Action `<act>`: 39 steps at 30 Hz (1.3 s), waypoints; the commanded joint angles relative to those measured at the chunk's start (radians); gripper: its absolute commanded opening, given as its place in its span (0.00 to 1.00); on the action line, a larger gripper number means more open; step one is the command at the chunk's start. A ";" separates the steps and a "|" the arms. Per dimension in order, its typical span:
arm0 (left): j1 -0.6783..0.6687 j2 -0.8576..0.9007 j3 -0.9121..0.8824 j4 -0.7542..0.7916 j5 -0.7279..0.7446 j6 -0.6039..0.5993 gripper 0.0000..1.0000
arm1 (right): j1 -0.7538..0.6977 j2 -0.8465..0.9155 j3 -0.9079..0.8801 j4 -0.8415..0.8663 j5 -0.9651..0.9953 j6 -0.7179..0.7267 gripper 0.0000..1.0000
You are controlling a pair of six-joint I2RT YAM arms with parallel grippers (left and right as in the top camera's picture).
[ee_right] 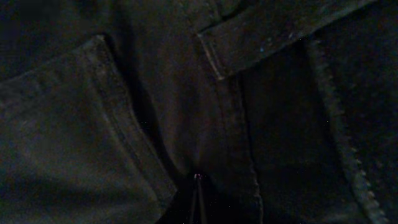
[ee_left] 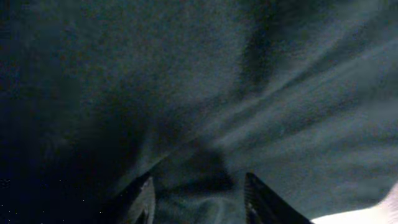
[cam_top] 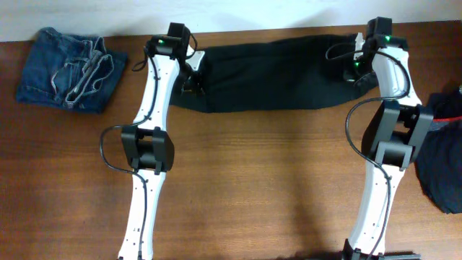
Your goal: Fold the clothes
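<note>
The black trousers point(cam_top: 274, 76) lie as a long folded band across the far side of the table. My left gripper point(cam_top: 191, 76) is down on their left end. In the left wrist view the left gripper point(ee_left: 199, 180) stands open, fingers apart, with a soft ridge of the black cloth point(ee_left: 205, 93) between them. My right gripper point(cam_top: 351, 68) is at the trousers' right end. In the right wrist view the right gripper point(ee_right: 198, 179) is shut, its tips meeting on the dark fabric by a pocket seam point(ee_right: 118, 118), with creases running toward the tips.
Folded faded blue jeans point(cam_top: 68, 68) lie at the far left corner. A dark garment point(cam_top: 444, 166) with a reddish band is bunched at the right edge, beside the right arm. Bare wooden tabletop point(cam_top: 267, 180) stretches between the two arms toward the front.
</note>
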 commanded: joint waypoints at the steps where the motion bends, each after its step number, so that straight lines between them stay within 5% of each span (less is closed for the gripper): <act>1: 0.046 0.038 -0.027 -0.080 -0.208 -0.004 0.43 | -0.028 0.020 -0.030 -0.055 0.145 0.055 0.04; 17: 0.072 0.011 -0.026 -0.161 -0.226 -0.004 0.42 | -0.039 -0.054 -0.029 -0.243 0.294 0.264 0.04; 22: 0.080 -0.045 -0.018 -0.144 -0.226 -0.003 0.66 | -0.039 -0.109 -0.029 -0.243 0.264 0.248 0.05; 26: 0.080 -0.103 -0.002 -0.143 -0.226 -0.003 0.97 | -0.039 -0.162 -0.029 -0.243 0.169 0.248 0.17; 27: 0.080 -0.126 -0.002 -0.143 -0.226 -0.003 0.99 | -0.039 -0.185 -0.029 -0.243 0.138 0.248 0.28; 29: 0.081 -0.172 -0.002 -0.143 -0.226 -0.003 0.99 | -0.039 -0.230 -0.025 -0.243 0.110 0.248 0.66; 30: 0.081 -0.192 -0.002 -0.143 -0.226 -0.003 0.99 | -0.039 -0.254 -0.024 -0.243 0.108 0.248 0.92; 31: 0.081 -0.214 -0.002 -0.143 -0.226 -0.003 0.99 | -0.039 -0.279 -0.024 -0.247 0.109 0.248 0.99; 39: 0.086 -0.295 -0.002 -0.146 -0.253 -0.003 0.99 | -0.040 -0.339 -0.029 -0.343 0.021 0.195 0.99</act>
